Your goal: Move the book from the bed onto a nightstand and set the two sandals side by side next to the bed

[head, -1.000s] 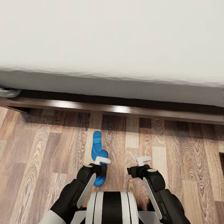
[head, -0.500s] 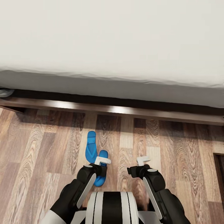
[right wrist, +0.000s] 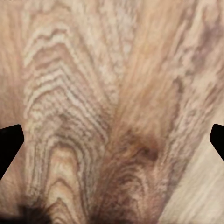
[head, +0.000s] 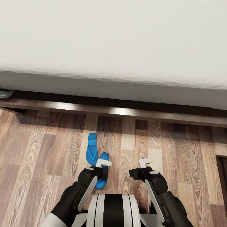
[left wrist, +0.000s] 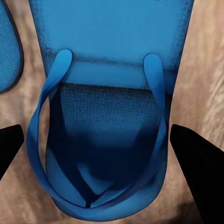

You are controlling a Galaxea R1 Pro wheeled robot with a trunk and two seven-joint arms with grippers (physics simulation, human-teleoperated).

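Two bright blue sandals lie on the wood floor in front of the bed (head: 113, 41). The farther sandal (head: 91, 150) points away from the bed frame. The nearer sandal (head: 102, 180) is partly hidden behind my left gripper (head: 104, 163), which hangs open above it. In the left wrist view that sandal (left wrist: 105, 116) lies between the black fingertips (left wrist: 10, 145) with its thong straps facing up, and the other sandal (left wrist: 7, 51) shows at the edge. My right gripper (head: 145, 162) is open over bare floor (right wrist: 112, 116). The book is out of view.
The bed's dark brown frame rail (head: 126, 111) runs across the view under the off-white mattress. A grey object (head: 4, 93) sits under the bed at the far left. A dark strip (head: 222, 176) shows at the right edge, too little of it to identify.
The whole picture shifted a little leftward between one second ago and half a second ago, so the camera moved. Since then nothing has visibly changed. Both grippers stay open.
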